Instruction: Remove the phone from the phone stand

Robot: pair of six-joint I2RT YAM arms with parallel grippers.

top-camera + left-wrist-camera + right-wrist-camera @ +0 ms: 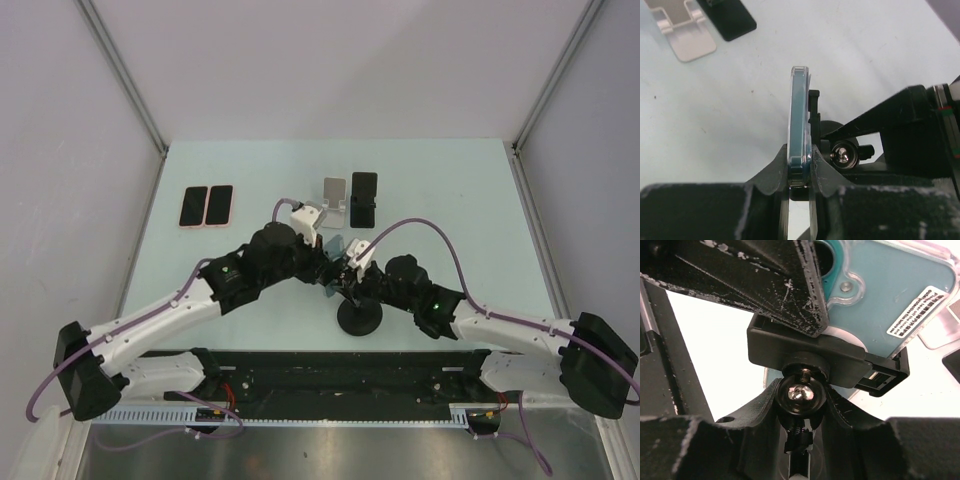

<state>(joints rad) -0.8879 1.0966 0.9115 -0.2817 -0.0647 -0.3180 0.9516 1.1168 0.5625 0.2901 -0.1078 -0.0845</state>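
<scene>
The left gripper [800, 172] is squeezed tight on one thin edge of the blue-green phone in a clear plastic case [800, 120]. The phone sits in the clip of the black phone stand with a round foot [359, 318]. The right gripper [801, 396] is closed around the stand's shiny knob. The case looks smooth, so the phone might slip and drop onto the pale green table [450, 190]. The knob might also turn, and then the stand could tip.
</scene>
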